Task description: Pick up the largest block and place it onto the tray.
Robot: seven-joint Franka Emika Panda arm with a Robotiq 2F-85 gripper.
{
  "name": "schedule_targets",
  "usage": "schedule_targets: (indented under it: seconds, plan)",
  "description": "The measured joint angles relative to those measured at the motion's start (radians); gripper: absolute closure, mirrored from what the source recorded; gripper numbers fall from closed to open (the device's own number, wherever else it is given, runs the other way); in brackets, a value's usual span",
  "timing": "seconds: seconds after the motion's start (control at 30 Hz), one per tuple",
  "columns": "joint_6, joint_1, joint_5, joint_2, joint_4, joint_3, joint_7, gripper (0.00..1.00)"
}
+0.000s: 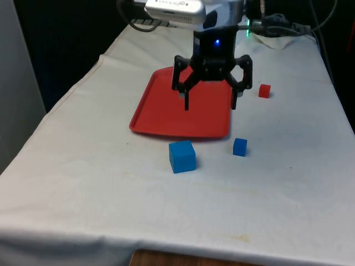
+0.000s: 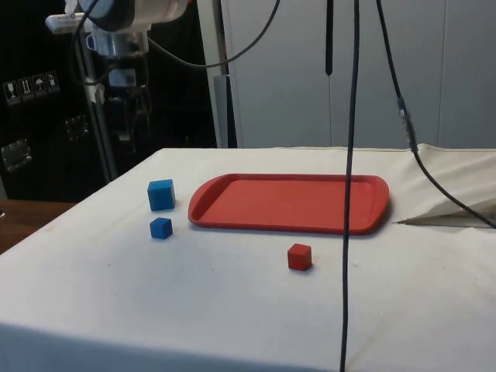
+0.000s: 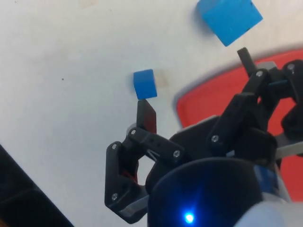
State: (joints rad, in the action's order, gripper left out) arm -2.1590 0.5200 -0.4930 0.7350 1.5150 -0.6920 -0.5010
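The largest block, a blue cube (image 1: 182, 156), rests on the white cloth just in front of the red tray (image 1: 161, 113). My gripper (image 1: 210, 105) hovers above the cloth in front of the tray, open, with nothing between its fingers. In the wrist view the big blue cube (image 3: 229, 16) lies beyond the fingertips (image 3: 147, 116), off to one side of them, and the tray's edge (image 3: 208, 101) is behind the gripper (image 3: 195, 86). From the side, the cube (image 2: 161, 194) stands apart from the tray (image 2: 291, 203), near its short end.
A small blue cube (image 1: 239, 147) sits to the right of the big one in the front view, close to the tray's corner. A small red cube (image 1: 264, 91) lies right of the tray. Black cables (image 2: 353, 155) hang in front of the side camera.
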Motion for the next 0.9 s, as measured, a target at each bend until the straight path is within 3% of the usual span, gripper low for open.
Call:
schedule_targets:
  seconds: [0.67,0.9]
  plan:
    - [-0.045,-0.037,-0.094,0.123,-0.026,-0.001,-0.186,0.0]
    - [-0.056,-0.054,-0.155,0.191,-0.054,-0.019,-0.266,0.0]
